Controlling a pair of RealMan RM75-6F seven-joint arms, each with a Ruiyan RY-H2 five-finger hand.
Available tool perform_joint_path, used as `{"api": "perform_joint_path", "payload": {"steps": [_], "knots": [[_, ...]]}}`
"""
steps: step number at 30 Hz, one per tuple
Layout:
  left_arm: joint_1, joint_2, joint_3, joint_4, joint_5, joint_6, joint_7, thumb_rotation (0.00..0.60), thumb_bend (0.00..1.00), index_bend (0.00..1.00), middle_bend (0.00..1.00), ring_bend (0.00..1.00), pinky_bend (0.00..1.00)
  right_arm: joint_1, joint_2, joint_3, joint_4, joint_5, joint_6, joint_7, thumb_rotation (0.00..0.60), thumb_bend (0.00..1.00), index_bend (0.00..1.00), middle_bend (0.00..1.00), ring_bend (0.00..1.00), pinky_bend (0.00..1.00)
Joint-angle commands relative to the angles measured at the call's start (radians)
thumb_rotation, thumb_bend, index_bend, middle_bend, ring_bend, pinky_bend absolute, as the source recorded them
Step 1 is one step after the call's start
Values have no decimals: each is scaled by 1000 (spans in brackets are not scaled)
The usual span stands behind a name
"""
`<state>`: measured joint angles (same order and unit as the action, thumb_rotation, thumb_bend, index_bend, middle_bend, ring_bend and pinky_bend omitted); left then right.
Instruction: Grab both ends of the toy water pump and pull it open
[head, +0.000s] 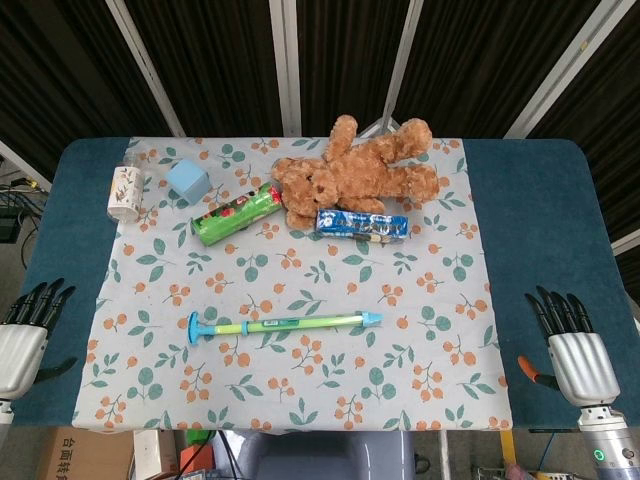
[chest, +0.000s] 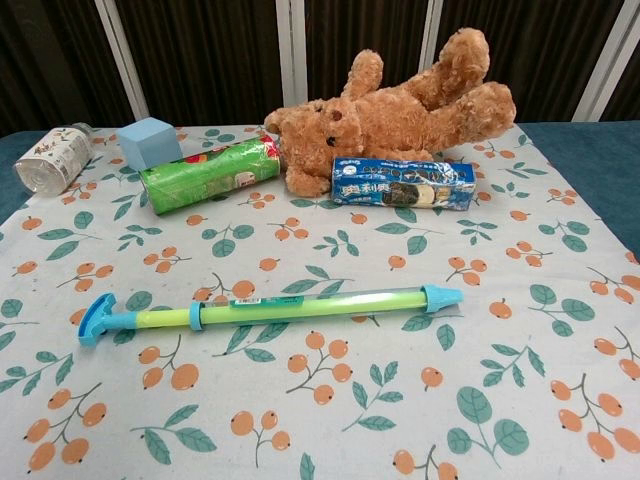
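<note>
The toy water pump (head: 285, 324) (chest: 270, 307) lies flat across the middle of the floral cloth, a slim green tube with a blue T-handle at its left end and a blue nozzle at its right end. My left hand (head: 26, 337) hovers open at the table's left edge, far from the handle, fingers spread and holding nothing. My right hand (head: 572, 345) hangs open at the right edge, well clear of the nozzle. Neither hand shows in the chest view.
Behind the pump lie a brown teddy bear (head: 355, 170), a blue snack box (head: 362, 224), a green chip can (head: 236, 215), a light blue cube (head: 188, 181) and a plastic bottle (head: 124, 194). The floral cloth (head: 300, 380) covers the blue table (head: 540, 200).
</note>
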<state>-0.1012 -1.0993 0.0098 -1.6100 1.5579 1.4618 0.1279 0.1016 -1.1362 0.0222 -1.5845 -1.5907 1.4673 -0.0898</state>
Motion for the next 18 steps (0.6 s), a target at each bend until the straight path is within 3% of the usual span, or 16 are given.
{"api": "perform_joint_path", "payload": {"steps": [1,18], "knots": [[0,3,1,-1,-3,-3,-4,600,36,0,0,0,119,1,-1,0,-2,0,0,-1,600,247,0,0,0,0],[-6,4,-1,-8,-8,-15,3,600,37,0,0,0,119,2,9,-5,-7,3,-10,8,600,247,0,0,0,0]]}}
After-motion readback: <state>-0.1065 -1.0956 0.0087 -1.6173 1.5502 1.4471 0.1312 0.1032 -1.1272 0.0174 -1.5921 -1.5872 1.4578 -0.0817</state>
